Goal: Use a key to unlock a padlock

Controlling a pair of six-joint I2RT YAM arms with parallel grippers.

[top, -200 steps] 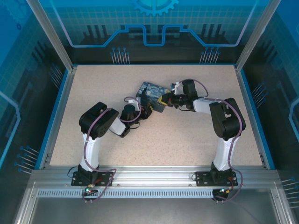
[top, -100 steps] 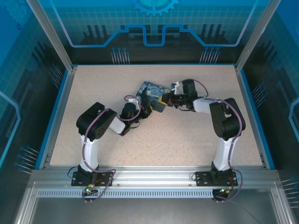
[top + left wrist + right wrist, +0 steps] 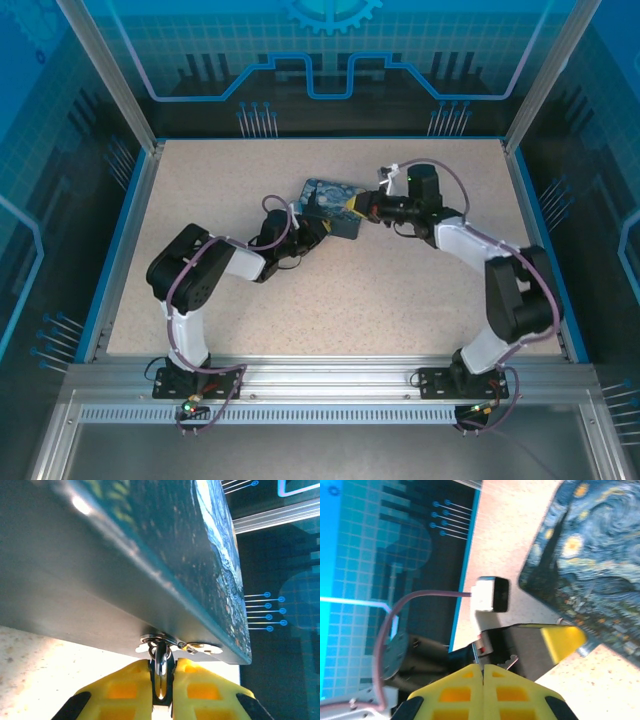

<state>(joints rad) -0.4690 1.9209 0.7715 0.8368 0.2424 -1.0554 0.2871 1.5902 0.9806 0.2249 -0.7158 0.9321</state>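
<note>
Padlock: hung by a thin silvery shackle from the metal hasp on the lower edge of the painted tin. Pinched between the yellow fingertips of the left gripper, shackle upright and catching the light, body hidden between the pads.

Key: tiny, dark grey-brown, poking out just past the closed tips of the right gripper, apparently nipped there. Close beside the tin's corner; too small to tell its angle.

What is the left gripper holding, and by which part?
The left gripper pinches a thin silvery metal loop, likely the padlock's shackle, at the painted tin box's edge.
</note>
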